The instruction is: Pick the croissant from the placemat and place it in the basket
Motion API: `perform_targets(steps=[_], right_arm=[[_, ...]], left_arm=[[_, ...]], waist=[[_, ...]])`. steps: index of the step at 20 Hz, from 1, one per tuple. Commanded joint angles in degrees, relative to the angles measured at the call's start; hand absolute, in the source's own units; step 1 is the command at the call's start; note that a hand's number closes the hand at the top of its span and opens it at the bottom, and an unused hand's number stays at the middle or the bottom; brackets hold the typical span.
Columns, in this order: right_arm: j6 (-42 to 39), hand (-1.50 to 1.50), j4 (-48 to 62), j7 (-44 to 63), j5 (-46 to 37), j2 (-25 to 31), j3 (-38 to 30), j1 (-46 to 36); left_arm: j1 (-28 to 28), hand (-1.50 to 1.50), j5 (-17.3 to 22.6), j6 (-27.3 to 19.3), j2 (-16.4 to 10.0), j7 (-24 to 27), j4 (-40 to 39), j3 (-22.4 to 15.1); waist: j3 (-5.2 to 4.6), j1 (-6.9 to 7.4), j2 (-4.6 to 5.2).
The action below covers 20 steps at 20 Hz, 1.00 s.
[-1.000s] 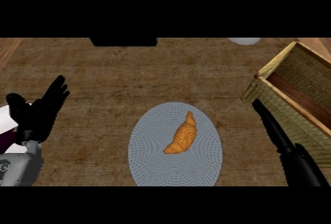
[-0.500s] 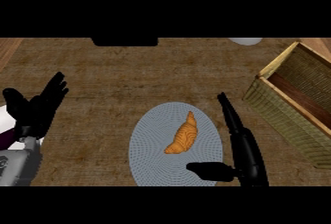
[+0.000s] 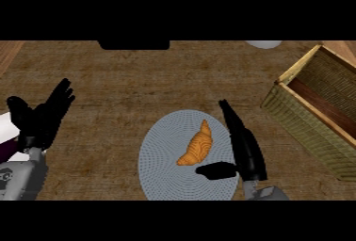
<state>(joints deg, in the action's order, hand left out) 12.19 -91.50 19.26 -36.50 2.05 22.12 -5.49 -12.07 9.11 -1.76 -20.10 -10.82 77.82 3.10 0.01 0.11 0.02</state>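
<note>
Head view: the right hand (image 3: 245, 150), fingers straight and thumb spread, holding nothing, flanks the croissant (image 3: 197, 147) lying at the middle of the placemat (image 3: 161, 162); the basket (image 3: 300, 117) stands at the right edge of the table (image 3: 125, 89). Closing off-centre could roll the curved croissant aside, out of reach.

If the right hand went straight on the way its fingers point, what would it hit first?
Nothing, as far as the view shows. The right hand points up across bare counter, passing right of the croissant and left of the basket. Its height is unclear.
</note>
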Motion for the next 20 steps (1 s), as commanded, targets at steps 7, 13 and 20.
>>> perform_targets(steps=[7, 13, 20], right_arm=[[0.1, -1.5, 1.0, -5.7, -1.6, -1.1, 0.5, 5.1], [-4.1, -1.5, -0.6, -7.9, 2.3, -0.6, -2.4, 3.0], [2.3, -1.5, 9.3, -13.3, -1.2, -2.0, 1.1, 3.7]], left_arm=[[-1.5, 0.0, -3.1, 2.3, 2.0, -0.9, -1.4, 2.8], [1.9, 0.0, -3.9, 4.2, 2.7, 2.8, -1.2, 4.0], [3.2, 0.0, -2.9, 4.8, 2.1, -2.8, 5.8, 6.0]], waist=[[0.0, -0.22, -0.04], [-0.01, -0.14, -0.04], [0.01, 0.13, -0.02]])
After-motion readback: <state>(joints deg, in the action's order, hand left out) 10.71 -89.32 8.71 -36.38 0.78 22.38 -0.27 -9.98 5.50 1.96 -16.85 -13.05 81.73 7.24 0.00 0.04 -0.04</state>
